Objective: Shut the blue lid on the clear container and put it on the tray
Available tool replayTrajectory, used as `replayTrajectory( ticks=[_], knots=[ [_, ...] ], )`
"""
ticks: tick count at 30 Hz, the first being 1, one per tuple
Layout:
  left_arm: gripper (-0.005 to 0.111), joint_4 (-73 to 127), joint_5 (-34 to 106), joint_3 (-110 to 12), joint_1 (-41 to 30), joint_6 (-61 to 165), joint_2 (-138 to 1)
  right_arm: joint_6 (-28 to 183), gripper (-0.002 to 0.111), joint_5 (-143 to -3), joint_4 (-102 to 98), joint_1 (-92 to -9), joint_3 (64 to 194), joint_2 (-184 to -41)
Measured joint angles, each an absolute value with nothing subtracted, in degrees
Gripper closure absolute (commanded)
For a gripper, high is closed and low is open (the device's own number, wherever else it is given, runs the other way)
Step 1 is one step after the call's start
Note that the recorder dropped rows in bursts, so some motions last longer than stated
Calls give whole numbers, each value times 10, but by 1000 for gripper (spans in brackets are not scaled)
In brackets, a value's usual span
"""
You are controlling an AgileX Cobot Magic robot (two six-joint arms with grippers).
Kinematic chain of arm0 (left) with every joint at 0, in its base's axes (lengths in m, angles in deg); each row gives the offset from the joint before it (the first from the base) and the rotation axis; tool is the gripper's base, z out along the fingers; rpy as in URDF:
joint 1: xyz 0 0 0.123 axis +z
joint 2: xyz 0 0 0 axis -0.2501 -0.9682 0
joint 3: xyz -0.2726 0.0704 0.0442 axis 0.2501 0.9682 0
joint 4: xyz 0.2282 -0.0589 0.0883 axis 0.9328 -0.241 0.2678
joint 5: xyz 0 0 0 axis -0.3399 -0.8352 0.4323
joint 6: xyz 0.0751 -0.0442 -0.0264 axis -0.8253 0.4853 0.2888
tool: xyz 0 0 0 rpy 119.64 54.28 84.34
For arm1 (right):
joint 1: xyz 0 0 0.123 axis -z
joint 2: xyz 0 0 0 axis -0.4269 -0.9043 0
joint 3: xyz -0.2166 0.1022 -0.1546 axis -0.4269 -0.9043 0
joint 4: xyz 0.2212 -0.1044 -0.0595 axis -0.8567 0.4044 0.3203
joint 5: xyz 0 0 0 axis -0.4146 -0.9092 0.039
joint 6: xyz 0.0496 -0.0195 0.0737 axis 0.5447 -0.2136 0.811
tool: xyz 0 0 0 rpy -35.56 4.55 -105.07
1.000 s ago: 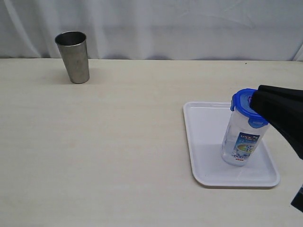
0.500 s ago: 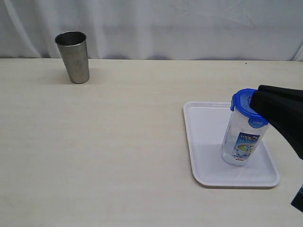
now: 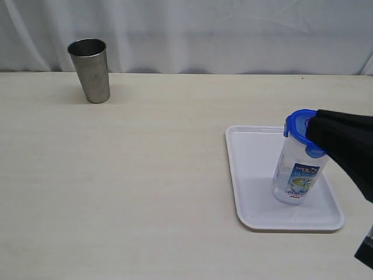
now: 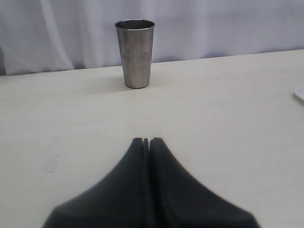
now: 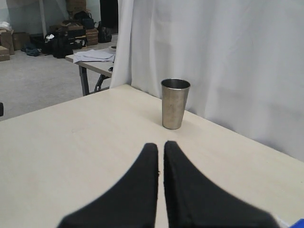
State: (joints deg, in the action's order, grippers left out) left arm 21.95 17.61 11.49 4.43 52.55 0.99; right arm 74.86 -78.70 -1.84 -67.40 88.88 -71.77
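Container [image 3: 294, 175] stands upright on tray [image 3: 250, 169], lid [image 3: 297, 123] on top, long axis vertical — right gripper [image 3: 313, 125], fingers pinched almost together on nothing, sits just beside lid's right edge, far nearer than left gripper [image 4: 146, 140], also closed and empty.

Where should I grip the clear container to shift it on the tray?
Probably the clear wall between the blue lid and the label, coming level from the right: the clear container stands upright and narrow on the tray, and the right pincer is on that side.
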Motion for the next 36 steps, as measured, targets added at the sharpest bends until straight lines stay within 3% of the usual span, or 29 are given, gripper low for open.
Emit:
replayTrajectory(
  ticks=[9,24,36],
  knots=[
    [107,219,175,115,44,525,10,746,104,-709,-18,-647,804,-651],
    [107,219,174,115,44,525,10,746,104,-657,-24,-418,658,-419],
    [107,219,174,115,44,525,10,748,104,-870,-42,-323,645,-409]
  ],
)
